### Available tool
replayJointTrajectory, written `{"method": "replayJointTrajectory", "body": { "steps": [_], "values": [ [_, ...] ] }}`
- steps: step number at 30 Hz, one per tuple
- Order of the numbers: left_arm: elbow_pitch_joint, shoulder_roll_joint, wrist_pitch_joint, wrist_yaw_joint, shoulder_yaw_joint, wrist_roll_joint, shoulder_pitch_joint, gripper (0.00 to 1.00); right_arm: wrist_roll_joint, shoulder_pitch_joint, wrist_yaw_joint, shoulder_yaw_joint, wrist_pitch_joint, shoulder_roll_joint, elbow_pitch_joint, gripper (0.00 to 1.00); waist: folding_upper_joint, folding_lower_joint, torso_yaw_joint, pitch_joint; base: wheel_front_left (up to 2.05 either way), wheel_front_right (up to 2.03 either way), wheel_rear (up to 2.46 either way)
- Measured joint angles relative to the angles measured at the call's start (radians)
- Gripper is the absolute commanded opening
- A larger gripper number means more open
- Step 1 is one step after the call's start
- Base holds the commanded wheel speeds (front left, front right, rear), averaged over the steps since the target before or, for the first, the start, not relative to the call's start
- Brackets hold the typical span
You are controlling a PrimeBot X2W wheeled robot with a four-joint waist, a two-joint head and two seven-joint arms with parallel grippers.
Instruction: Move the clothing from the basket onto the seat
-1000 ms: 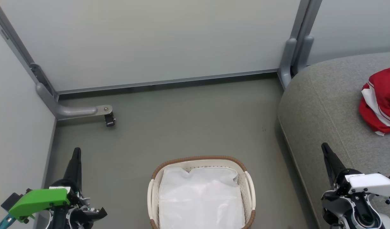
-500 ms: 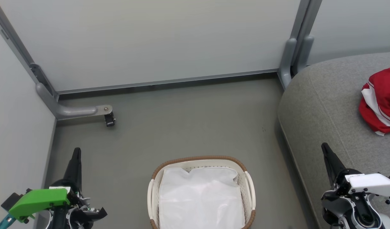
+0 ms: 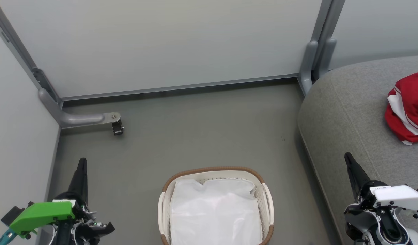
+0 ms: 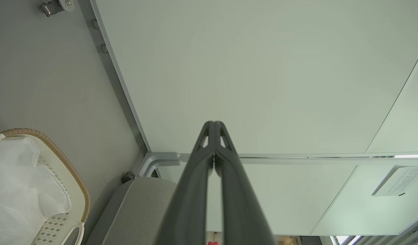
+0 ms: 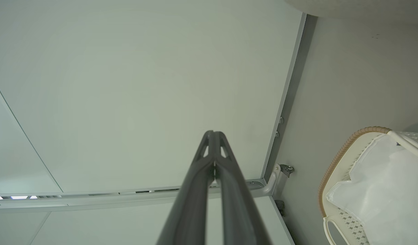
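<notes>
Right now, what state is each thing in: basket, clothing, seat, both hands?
Oval white perforated basket with brown woven rim: upright on the floor, only its white liner sheet showing inside.
Bright-red white-striped clothing: bunched on the light grey woven-fabric seat, cut off by the view's edge.
Seat: carrying that clothing.
Left hand: shut, empty.
Right hand: shut, empty.

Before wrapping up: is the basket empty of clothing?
Looks empty: the basket holds its white liner; red clothing lies on the seat.

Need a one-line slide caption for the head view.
Red clothing on the grey seat, white liner in the basket, left pincer and right pincer shut.
</notes>
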Motion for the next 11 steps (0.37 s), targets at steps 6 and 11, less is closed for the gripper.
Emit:
{"method": "replayJointTrajectory", "body": {
  "steps": [6,11],
  "values": [
    [0.0,0.0,0.0,0.0,0.0,0.0,0.0,0.0,0.0,0.0,0.0,0.0,0.0,0.0,0.0,0.0,0.0,0.0,0.0,0.0,0.0,0.0,0.0],
    [0.0,0.0,0.0,0.0,0.0,0.0,0.0,0.0,0.0,0.0,0.0,0.0,0.0,0.0,0.0,0.0,0.0,0.0,0.0,0.0,0.0,0.0,0.0]
  ]
}}
